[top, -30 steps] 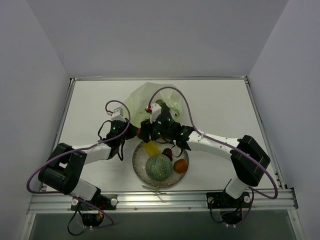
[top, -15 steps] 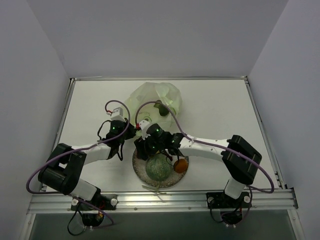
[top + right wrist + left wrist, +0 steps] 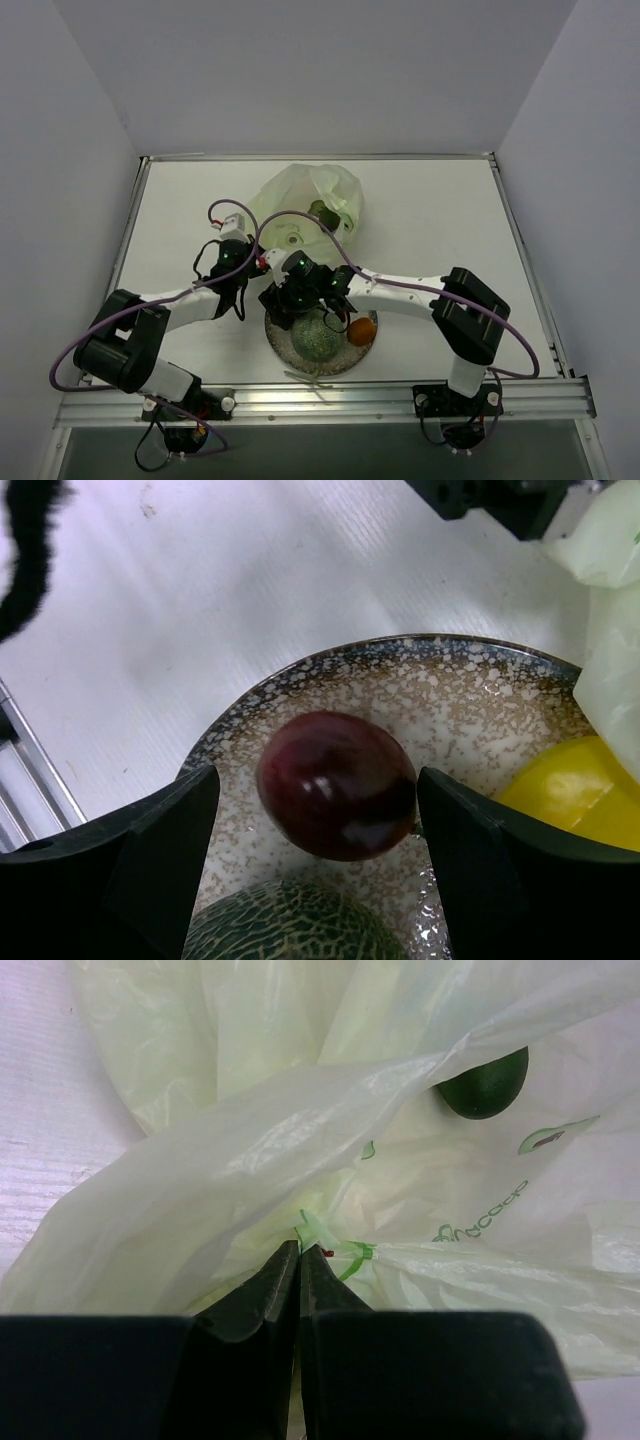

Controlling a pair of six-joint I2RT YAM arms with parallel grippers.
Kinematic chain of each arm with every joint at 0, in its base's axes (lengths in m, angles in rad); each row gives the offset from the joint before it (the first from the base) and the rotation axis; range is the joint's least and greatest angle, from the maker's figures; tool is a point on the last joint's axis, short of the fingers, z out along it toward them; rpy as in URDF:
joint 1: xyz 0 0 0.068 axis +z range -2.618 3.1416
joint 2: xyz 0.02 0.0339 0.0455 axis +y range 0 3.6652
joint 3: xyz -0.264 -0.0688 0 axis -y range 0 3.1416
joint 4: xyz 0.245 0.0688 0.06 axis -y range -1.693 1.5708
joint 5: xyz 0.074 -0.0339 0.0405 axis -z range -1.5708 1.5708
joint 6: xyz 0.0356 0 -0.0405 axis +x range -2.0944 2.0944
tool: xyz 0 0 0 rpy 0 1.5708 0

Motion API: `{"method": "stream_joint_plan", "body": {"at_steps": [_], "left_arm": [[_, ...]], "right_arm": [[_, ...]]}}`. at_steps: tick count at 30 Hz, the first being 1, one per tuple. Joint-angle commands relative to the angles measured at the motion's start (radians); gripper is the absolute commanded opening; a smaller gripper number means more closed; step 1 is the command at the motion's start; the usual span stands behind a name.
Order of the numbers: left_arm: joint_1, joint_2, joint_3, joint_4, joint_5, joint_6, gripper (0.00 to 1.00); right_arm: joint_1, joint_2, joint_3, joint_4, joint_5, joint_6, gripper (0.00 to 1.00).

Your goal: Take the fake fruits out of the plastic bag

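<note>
Fake fruits [image 3: 316, 340] are mostly lying out on the speckled plate [image 3: 470, 705], so I am judging the job to be well along. Through the right wrist camera I am seeing the dark red fruit [image 3: 337, 798] resting on the plate, with the yellow piece [image 3: 575, 792] just beside it and the netted melon [image 3: 290, 927] at the near edge. From above, the orange [image 3: 361, 330] is sitting on the plate's right side, beside the melon.

The right gripper [image 3: 318, 790] is hanging over the plate with its jaws spread wide, one on each side of the dark red fruit. As far as I can tell it is gripping nothing, though one finger is standing very close to the fruit. The left gripper [image 3: 299, 1250] is pinching the plastic bag [image 3: 250, 1160], its jaws fully closed on the knotted bunch of film.

That bag is lying crumpled on the table [image 3: 450, 220] just behind the plate. One dark green piece [image 3: 485, 1085] is showing inside it, so I am counting that as the piece waiting to come out. Whether anything else is hiding in the folds, I cannot tell.
</note>
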Motion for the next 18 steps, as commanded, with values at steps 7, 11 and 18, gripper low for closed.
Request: {"method": "stream_joint_plan", "body": {"at_steps": [7,11,18], "left_arm": [[0.008,-0.048,0.03,0.024,-0.005,0.014,0.02],[0.008,-0.062,0.029,0.027,0.003,0.011,0.02],[-0.009,-0.067,0.023,0.044,0.02,0.005,0.02]], "right_arm": [[-0.029,-0.204,0.067,0.074,0.116,-0.046,0.51],[-0.132,-0.15,0.113,0.102,0.214,-0.003,0.14],[-0.277,-0.004,0.159,0.108,0.403,-0.01,0.1]]}}
